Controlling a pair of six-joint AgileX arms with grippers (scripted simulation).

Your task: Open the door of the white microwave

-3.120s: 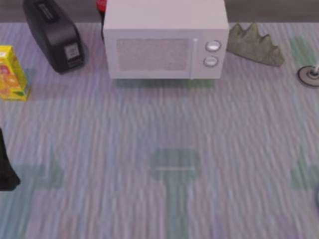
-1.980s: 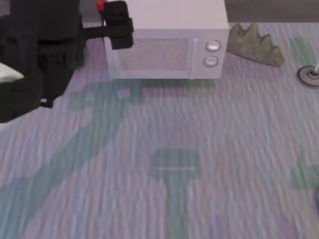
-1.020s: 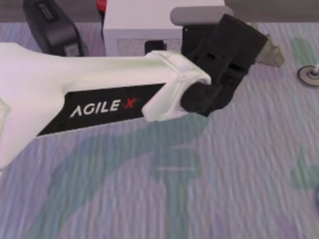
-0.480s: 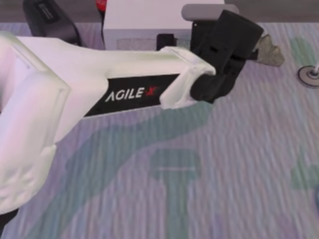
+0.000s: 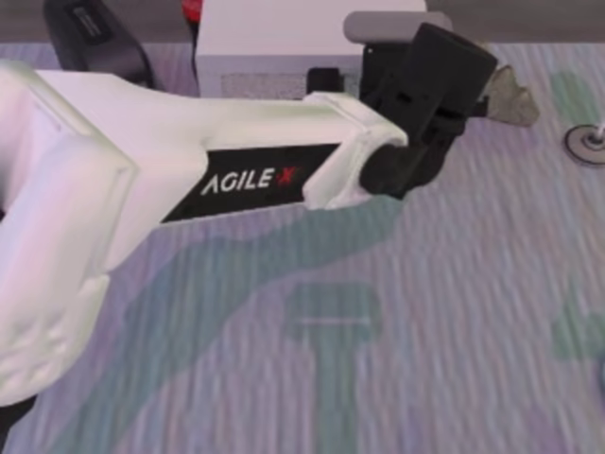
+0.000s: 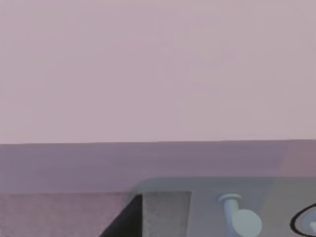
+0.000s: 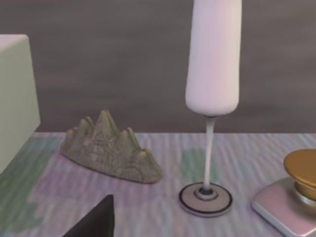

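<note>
The white microwave [image 5: 284, 33] stands at the back middle of the table. My left arm reaches across its front from the left, hiding most of the door [image 5: 265, 83]; only a strip of grey mesh window shows. The left gripper [image 5: 326, 76] is at the door's right part, close to the knob panel. The left wrist view has a dark piece of that gripper [image 6: 126, 224] beside the mesh [image 6: 165, 212], with one silver knob [image 6: 239, 219] further along. Whether the door is ajar cannot be seen. My right gripper [image 7: 98, 222] is parked off the table's right side.
A black rounded appliance [image 5: 95, 43] and a red object [image 5: 192, 9] sit left of the microwave. A rock-shaped ornament [image 5: 510, 95] lies to its right, then a tall wine glass [image 7: 212, 64] on its round foot [image 5: 591, 142]. A gold-topped bell [image 7: 301, 173] stands near the right arm.
My left arm came in from the left and swept along the microwave's front to its right end. In the last half second it has barely moved.
</note>
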